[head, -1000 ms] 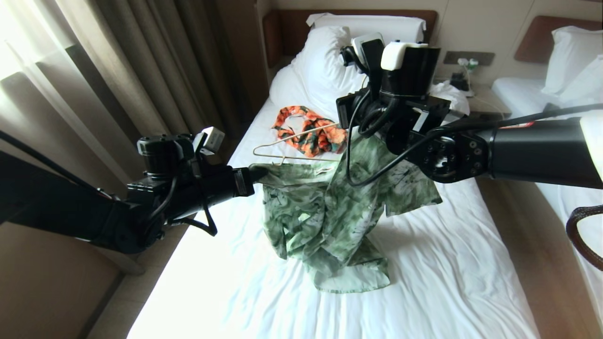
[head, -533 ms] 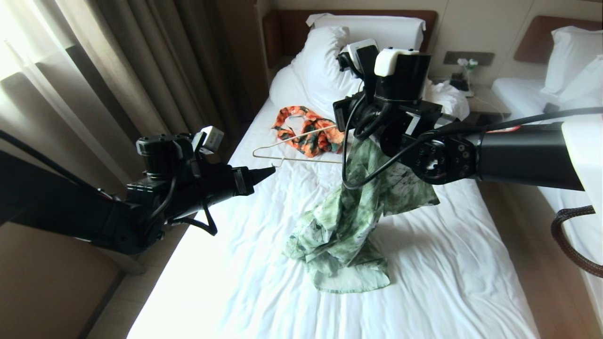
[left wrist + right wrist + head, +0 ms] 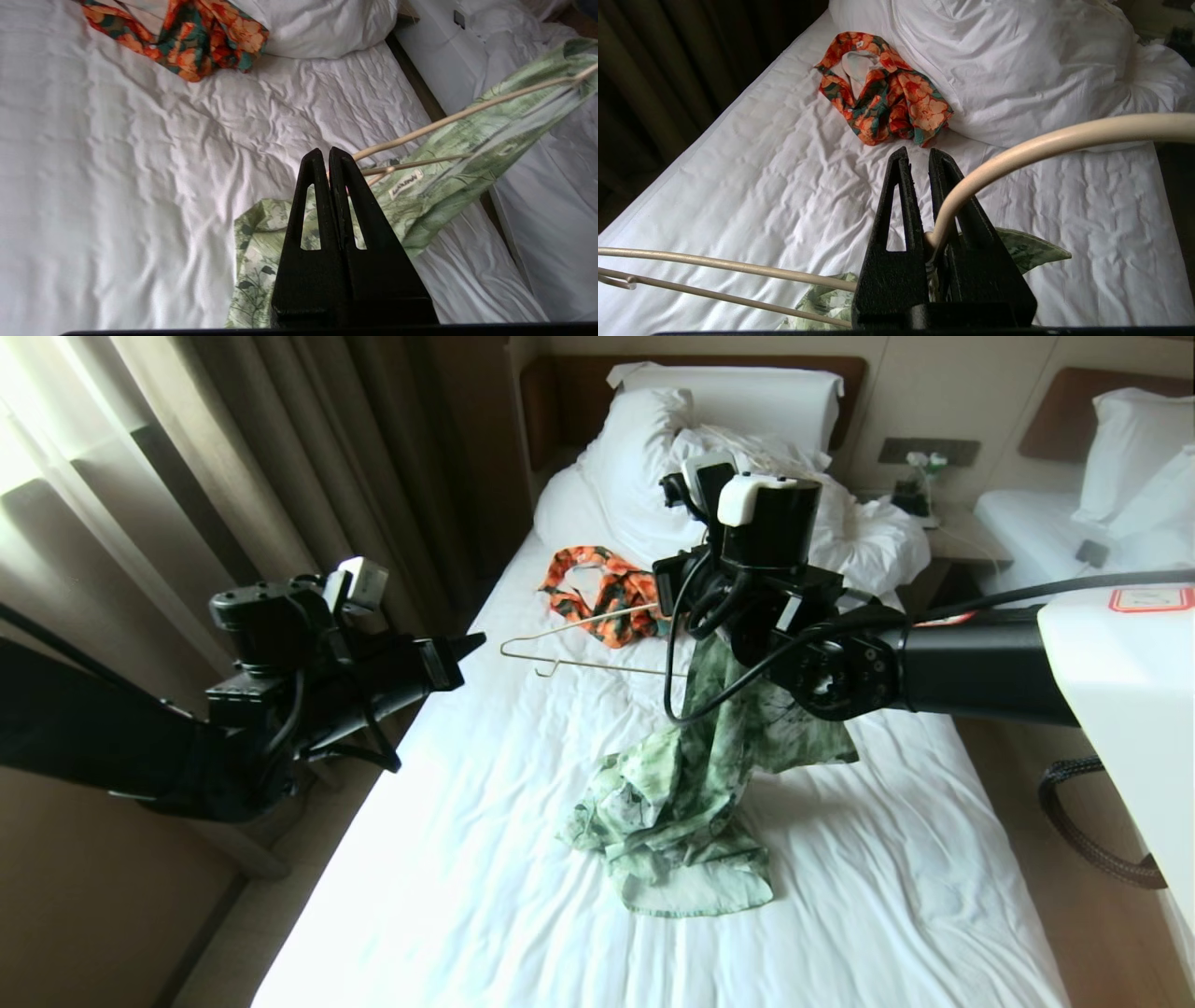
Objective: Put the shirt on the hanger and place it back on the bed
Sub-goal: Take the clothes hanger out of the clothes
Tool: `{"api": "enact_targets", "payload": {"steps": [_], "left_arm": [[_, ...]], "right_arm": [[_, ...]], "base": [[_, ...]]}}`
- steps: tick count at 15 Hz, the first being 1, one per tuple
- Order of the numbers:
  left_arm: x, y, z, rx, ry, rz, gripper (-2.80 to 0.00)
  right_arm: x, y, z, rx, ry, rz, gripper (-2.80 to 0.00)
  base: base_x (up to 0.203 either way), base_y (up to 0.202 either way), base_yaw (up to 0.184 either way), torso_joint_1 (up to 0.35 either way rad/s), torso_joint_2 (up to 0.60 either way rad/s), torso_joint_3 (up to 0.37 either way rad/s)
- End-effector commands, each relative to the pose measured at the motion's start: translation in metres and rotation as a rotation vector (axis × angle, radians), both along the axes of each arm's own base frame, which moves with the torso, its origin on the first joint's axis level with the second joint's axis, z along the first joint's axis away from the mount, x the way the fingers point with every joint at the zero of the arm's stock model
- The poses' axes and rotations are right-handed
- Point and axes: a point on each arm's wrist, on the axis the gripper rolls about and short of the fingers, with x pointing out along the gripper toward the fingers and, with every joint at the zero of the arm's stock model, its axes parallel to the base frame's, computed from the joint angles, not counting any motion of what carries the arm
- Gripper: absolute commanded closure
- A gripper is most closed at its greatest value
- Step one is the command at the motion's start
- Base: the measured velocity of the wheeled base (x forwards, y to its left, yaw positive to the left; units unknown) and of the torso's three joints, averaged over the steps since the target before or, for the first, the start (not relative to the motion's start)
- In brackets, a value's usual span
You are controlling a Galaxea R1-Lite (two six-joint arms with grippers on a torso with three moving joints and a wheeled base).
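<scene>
1. Over the middle of the bed (image 3: 868,896), the right gripper (image 3: 920,161) is clenched on the hanger (image 3: 597,639) at its twisted neck, the cream wire caught low between the two black fingers (image 3: 896,205), whose tips stand a little apart, and the hook curving off past them.
2. Out by the bed's curtain side, the left gripper (image 3: 329,156) is pinched fully closed with nothing between its tips; in its own view the tips sit just in front of the hanger's free end, though I cannot tell whether they touch it.
3. From the right gripper the shirt (image 3: 686,793) droops off one side of the hanger, with its lower part heaped on the sheet near the middle of the bed. The other side of the hanger pokes out bare toward the left gripper.
4. Plenty of open white sheet lies in front of the shirt and to both sides, and the heap sits well in from the mattress edges.
5. Behind the hanger, an orange floral garment (image 3: 611,593) lies crumpled on the sheet just beside the duvet (image 3: 859,537) and the pillow (image 3: 738,387) at the headboard end.
6. Brown curtains (image 3: 280,476) hang close behind the left arm, and a second bed (image 3: 1092,513) stands beyond the narrow aisle on the right.
</scene>
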Motion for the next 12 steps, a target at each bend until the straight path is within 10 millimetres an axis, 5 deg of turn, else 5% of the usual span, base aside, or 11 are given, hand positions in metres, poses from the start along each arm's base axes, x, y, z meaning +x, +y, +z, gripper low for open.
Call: {"api": "enact_targets", "payload": {"steps": [1,6,9,12], "left_arm": [[0.002,0.021,0.015,-0.007,-0.049,0.055,0.0],[0.003,0.037,0.029,-0.014,-0.091,0.102,0.0],[-0.002,0.037,0.035,-0.014,-0.074,0.102,0.0],[-0.006,0.037,0.039,-0.014,-0.069,0.102,0.0]], "right_arm": [[0.015,-0.001,-0.02,0.049,0.016,-0.035,0.0],[0.03,0.001,-0.037,0.334,0.003,-0.054,0.0],[0.038,-0.001,-0.062,0.251,0.115,-0.106,0.0],[0.053,-0.021,-0.115,0.032,0.37,-0.195,0.0]], "base": [[0.0,0.0,0.0,0.0,0.0,0.0],[0.0,0.0,0.0,0.0,0.0,0.0],[0.0,0.0,0.0,0.0,0.0,0.0],[0.0,0.0,0.0,0.0,0.0,0.0]]}}
